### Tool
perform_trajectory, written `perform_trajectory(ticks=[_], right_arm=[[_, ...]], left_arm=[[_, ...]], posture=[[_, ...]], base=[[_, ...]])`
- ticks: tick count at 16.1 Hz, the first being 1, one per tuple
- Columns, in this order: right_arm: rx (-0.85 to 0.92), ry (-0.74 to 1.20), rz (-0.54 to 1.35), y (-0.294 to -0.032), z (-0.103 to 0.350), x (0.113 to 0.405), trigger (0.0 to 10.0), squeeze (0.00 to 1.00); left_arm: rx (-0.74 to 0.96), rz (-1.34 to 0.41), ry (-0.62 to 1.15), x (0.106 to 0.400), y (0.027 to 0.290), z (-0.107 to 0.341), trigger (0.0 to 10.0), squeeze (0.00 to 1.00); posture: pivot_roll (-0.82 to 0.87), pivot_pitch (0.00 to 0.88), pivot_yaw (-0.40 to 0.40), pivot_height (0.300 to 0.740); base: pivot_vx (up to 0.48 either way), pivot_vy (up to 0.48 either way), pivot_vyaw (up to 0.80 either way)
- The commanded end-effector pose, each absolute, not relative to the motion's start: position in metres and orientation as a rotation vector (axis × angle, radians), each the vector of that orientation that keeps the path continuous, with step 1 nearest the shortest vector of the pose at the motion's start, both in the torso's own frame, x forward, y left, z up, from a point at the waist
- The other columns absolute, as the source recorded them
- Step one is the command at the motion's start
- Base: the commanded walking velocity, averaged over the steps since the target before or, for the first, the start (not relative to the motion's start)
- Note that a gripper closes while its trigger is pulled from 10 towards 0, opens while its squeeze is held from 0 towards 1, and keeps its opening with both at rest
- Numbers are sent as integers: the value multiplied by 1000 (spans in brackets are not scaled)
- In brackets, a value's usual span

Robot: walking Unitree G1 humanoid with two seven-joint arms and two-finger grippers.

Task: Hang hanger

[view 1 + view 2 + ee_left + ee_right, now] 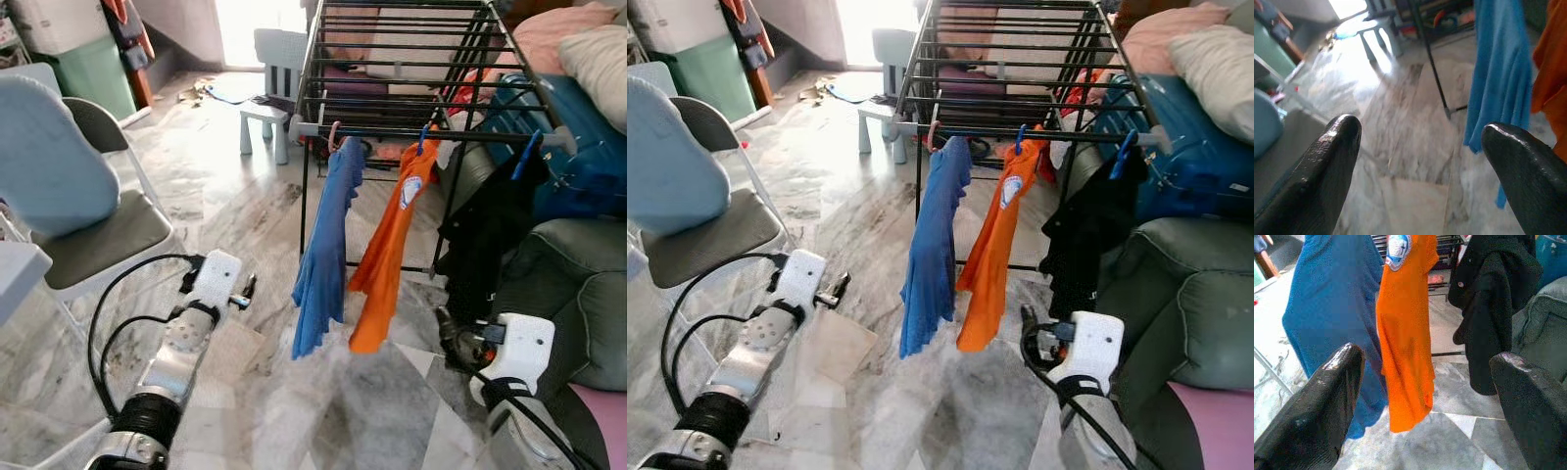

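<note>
Orange shirt (1405,333) bears an unreadable round badge (1399,249)

Three garments hang from one drying rack (411,59): one blue garment (323,255), one orange garment (387,255) and one black garment (485,230). Three hangers hold them: one pink hanger (334,135) and two blue hangers (423,140). One folding chair (98,230) and one small white chair (274,78) stand nearby.
</note>
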State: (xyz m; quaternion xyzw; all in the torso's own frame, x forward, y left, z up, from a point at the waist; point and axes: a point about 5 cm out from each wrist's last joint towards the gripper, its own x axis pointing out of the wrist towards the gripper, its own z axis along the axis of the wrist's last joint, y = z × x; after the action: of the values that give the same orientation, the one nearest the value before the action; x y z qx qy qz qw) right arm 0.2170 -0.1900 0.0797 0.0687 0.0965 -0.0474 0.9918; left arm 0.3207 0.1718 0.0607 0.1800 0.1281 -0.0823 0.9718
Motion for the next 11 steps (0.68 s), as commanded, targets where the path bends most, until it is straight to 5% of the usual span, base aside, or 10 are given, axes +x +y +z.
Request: perform_trajectory(ticks=[1,4,11], right_arm=[[141,186,-95,-189,80,218,10000,0],[122,206,-89,-192,75,213,10000,0],[131,187,-92,-195,76,220,10000,0]], left_arm=[[369,-150,265,316,182,60,10000,0],[340,-111,289,284,205,47,10000,0],[291,-89,279,279,202,44,10000,0]], posture=[[28,0,7,740],[47,0,-21,740],[52,0,-45,740]], base=[[0,0,0],[0,0,0],[0,0,0]])
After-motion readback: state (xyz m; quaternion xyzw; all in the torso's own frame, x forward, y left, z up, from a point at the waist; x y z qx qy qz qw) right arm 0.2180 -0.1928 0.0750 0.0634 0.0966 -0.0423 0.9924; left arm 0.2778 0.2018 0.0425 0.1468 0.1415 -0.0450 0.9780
